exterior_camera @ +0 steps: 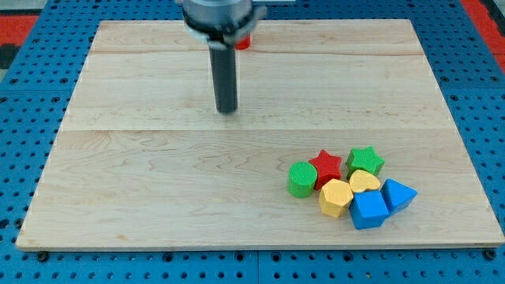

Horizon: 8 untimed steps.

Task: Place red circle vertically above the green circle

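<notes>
— Where is your tip right now?

— My tip [227,110] rests on the wooden board [158,205], toward the view's top and a little left of centre. I have no jaws to spread or press together, only this straight dark rod, and it touches no block.

— And the red circle?

— The red circle [243,42] sits beyond my tip toward the view's top, near the board's far edge, mostly hidden behind my arm, so I can only see a red sliver.

— The green circle?

— The green circle [301,179] stands well apart from my tip, toward the view's bottom right. It touches the red star [325,167] on its right. Clustered beyond that are the green star [365,160], yellow heart [364,181], yellow hexagon [336,196], blue cube [368,211] and blue triangle [398,194].
</notes>
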Available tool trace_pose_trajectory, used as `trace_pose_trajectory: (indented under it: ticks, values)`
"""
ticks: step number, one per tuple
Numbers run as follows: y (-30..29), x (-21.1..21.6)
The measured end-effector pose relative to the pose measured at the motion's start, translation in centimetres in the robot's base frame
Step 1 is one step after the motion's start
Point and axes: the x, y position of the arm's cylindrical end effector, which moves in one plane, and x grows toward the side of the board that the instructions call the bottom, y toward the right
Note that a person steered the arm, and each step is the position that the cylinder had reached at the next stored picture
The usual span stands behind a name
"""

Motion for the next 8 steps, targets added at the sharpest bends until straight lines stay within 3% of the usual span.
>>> trace_pose_trajectory:
  ticks: [2,3,4,5,7,8]
  values:
    - [-8.8,-10.5]
    - [-3.8,-16.4]
    - [2.7,-15.7]
    - [5.4,-9.2]
    - [16.1,-1.8]
    - [14.6,-2.1]
